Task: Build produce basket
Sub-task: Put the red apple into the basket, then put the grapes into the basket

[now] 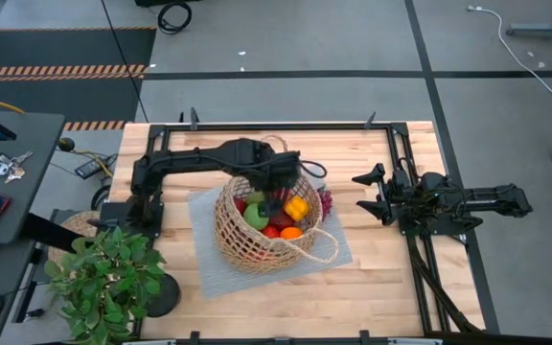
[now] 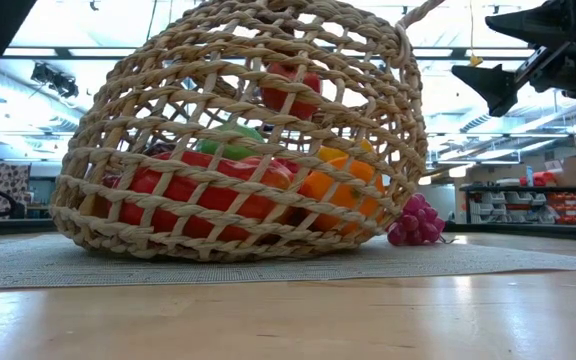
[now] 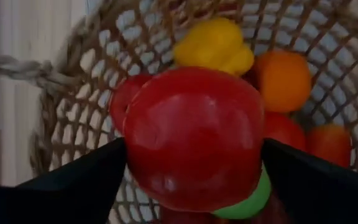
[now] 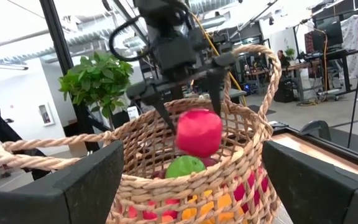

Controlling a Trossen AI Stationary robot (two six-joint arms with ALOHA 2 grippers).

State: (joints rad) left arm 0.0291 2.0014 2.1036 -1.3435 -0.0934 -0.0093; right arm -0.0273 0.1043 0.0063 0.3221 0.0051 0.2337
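On the wooden table [image 1: 372, 278], the basket [image 1: 247, 240] sits directly below the left gripper [image 4: 188, 109], whose fingers clamp a red apple [image 4: 198, 132] above the produce [image 1: 281, 218]. Released this high, it may bounce off the heaped fruit; the right gripper [image 1: 377, 192] waits wide open, well to the side.

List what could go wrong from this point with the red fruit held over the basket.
1. The left gripper holds the red fruit above the basket; dropped from there it may bounce off the heaped produce and roll out.
2. The gripper sits close to a looped handle, which it might snag when lifting away.
3. The purple grapes lie outside on the grey mat and could be overlooked.
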